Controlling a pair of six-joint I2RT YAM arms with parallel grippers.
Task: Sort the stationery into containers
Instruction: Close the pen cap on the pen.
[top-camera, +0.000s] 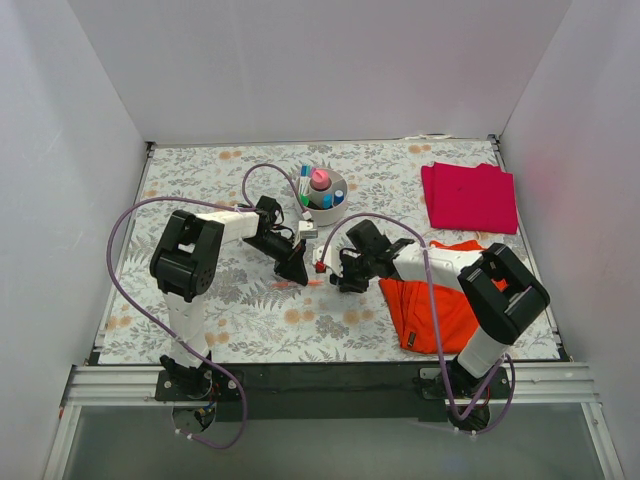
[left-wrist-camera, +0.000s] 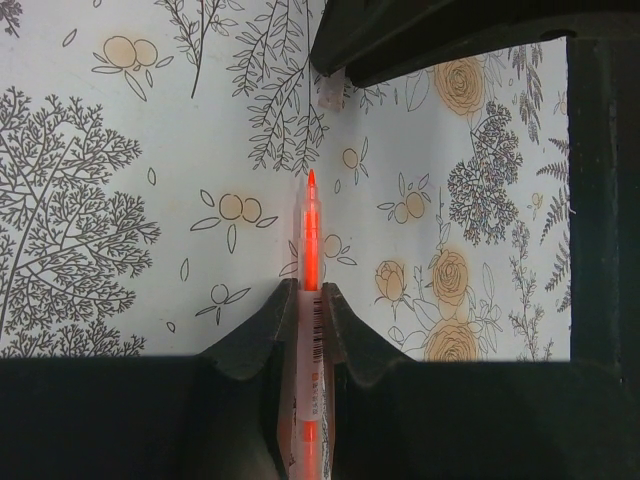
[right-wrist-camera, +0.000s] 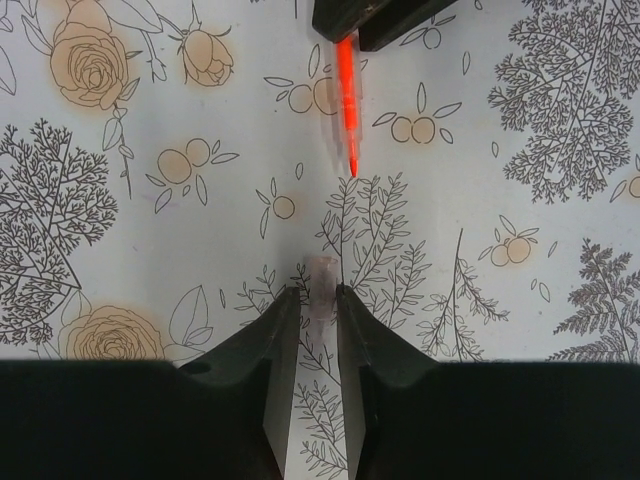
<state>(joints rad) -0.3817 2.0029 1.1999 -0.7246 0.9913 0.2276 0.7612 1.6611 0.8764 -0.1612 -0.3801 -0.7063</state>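
1. Top view: the round off-white bowl with dividers (top-camera: 340, 213) sits at the back. In front of it the left gripper (top-camera: 298, 270) and the right gripper (top-camera: 335, 272) meet nose to nose.
2. Left wrist view: the left fingers squeeze a thin orange-pink pen (left-wrist-camera: 311, 240). Its bare tip points out, I think to get its cap.
3. Right wrist view: only here you see well that the right fingers pinch a small clear cap (right-wrist-camera: 320, 290), lined up with the tip.
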